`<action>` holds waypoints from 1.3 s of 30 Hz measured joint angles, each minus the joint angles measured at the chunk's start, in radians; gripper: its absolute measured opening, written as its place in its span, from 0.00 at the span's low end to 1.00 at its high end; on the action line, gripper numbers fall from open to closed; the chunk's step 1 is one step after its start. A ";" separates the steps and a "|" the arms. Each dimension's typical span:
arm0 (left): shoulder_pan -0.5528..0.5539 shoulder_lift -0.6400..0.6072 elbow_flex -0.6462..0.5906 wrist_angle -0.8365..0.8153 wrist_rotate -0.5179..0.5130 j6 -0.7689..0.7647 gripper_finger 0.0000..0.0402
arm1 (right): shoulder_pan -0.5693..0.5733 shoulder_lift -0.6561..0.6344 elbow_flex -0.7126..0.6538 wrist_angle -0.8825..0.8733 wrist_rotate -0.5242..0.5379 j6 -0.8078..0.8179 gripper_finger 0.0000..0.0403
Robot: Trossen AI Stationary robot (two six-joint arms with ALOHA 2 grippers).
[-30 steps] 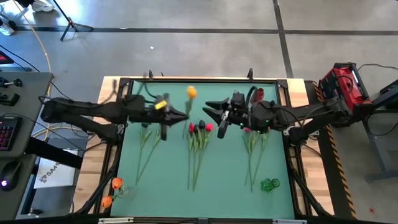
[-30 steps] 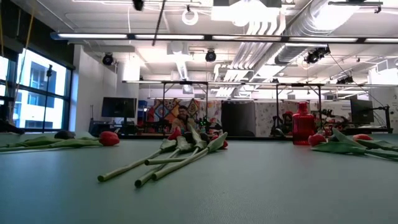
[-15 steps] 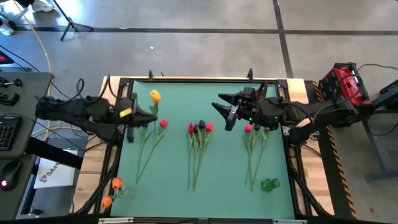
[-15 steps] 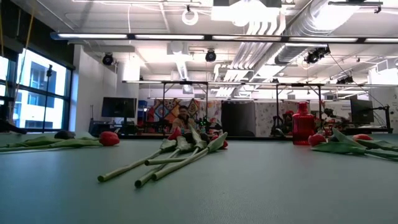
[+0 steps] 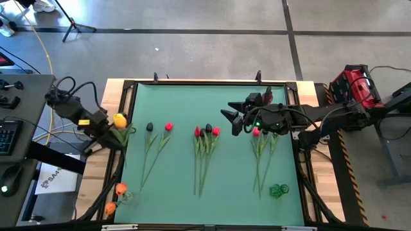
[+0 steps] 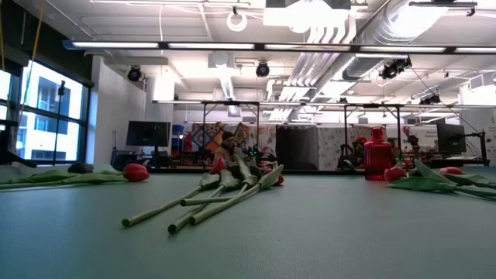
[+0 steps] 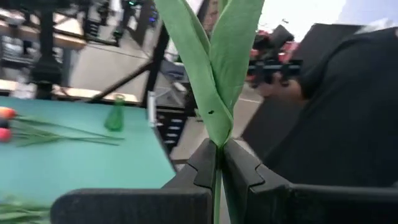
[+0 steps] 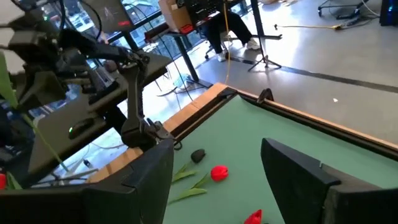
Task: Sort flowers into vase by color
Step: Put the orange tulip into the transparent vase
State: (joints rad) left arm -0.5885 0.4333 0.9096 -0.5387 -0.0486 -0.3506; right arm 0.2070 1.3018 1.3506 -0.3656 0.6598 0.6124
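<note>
At the table's left edge, the left gripper [image 5: 109,131] clamps a yellow tulip [image 5: 119,120] by its stem, just outside the green mat [image 5: 231,173]. Over the mat's right half the right gripper [image 5: 232,119] hovers spread wide, holding nothing. Three tulip bunches [image 5: 204,151] lie across the mat, with open mat between them. A green vase [image 5: 279,190] lies near the front right; two orange tulips [image 5: 115,197] stand front left.

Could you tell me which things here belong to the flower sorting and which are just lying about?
Belonging:
yellow artificial tulip, held by left gripper
tulips lying on the green mat
small green glass vase
right gripper, open

Lying about:
red bottle
red machine
</note>
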 joint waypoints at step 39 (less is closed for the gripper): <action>-0.323 -0.038 -0.294 0.531 0.306 0.326 0.00 | 0.003 0.001 0.000 -0.277 0.081 0.693 0.58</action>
State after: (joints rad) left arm -0.9120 0.3952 0.6153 -0.0073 0.2577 -0.0246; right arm 0.2100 1.3025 1.3506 -0.6431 0.7404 1.3054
